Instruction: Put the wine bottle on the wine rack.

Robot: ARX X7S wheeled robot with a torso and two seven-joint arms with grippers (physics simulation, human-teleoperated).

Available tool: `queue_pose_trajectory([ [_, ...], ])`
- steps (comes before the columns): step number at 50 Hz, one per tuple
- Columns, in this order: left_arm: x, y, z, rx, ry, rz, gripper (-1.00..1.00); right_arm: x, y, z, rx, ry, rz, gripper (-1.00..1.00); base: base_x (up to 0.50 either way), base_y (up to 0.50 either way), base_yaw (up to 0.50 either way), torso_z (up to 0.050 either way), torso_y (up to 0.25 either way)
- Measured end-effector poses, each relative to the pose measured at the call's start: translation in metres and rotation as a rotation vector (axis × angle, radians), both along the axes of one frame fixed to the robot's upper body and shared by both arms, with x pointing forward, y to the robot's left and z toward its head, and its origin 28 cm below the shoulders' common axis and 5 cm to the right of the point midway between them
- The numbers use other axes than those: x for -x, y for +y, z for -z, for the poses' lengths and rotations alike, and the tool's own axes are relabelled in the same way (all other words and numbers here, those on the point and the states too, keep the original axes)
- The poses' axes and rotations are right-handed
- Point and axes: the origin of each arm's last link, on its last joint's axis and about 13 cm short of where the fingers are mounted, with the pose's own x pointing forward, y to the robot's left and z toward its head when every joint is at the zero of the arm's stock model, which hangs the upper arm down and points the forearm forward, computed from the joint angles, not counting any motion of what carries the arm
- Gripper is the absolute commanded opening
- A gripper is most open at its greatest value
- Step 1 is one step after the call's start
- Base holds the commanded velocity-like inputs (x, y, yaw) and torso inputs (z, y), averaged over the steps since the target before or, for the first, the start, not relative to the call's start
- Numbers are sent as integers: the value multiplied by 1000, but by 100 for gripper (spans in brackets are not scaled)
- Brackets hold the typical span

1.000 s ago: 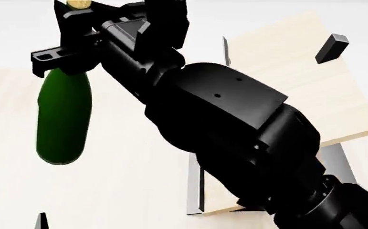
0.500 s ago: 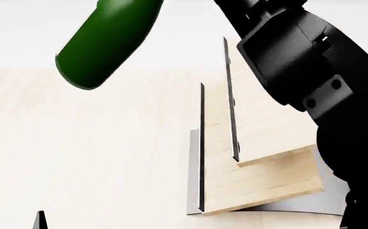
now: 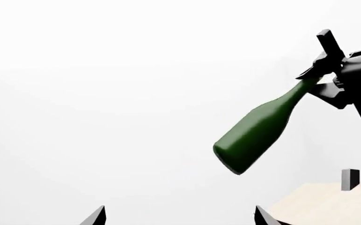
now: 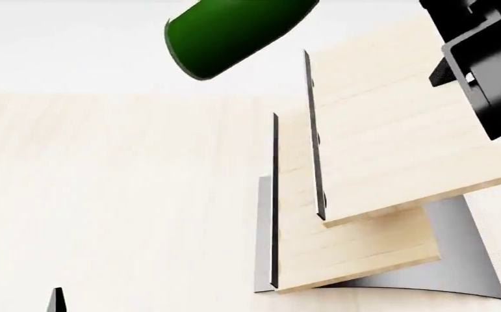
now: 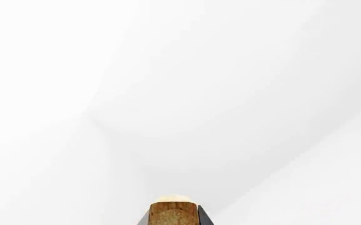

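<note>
Head view shows, going left to right, a pale wooden table [image 4: 102, 195], then the round base of the green wine bottle [image 4: 232, 29] hanging in the air near the top, tilted steeply, its neck running up out of frame. Below and to the right of it stands the wine rack [image 4: 380, 162], two tilted light wood slabs stacked in tiers with thin dark strips along their left edges and a curved grey metal base beneath. The bottle is above the rack's left edge and not touching it. At the far right, black parts of the right arm [image 4: 493, 78] reach in from the upper corner.

From the left wrist camera, the bottle [image 3: 258, 129] hangs at a slant, base lowest, with the right gripper [image 3: 330, 72] clamped around its neck at the upper end. A corner of the rack [image 3: 327, 206] lies below it.

The right wrist camera shows the tan cork [image 5: 173, 212] between the dark fingers.

The left gripper's two fingertips [image 3: 99, 216] show well apart, with nothing between them.
</note>
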Motion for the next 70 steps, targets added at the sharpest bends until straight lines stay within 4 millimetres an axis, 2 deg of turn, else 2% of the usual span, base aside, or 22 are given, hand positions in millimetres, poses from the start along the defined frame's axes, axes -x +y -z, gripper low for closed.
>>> queue_pose_trajectory([
  [15, -1, -1, 1, -4, 3, 1, 100, -9, -34, 9, -108, 98, 36, -100, 0, 0, 0, 0, 1],
  [31, -2, -1, 2, -7, 7, 2, 100, -12, -60, 18, -145, 153, 62, -100, 0, 0, 0, 0, 1],
  [50, -1, -2, 2, -11, 9, 4, 100, -16, -82, 41, -165, 220, 98, -100, 0, 0, 0, 0, 1],
  [70, -2, -3, 3, -15, 11, 8, 100, -12, -95, 53, -161, 237, 116, -100, 0, 0, 0, 1, 1],
])
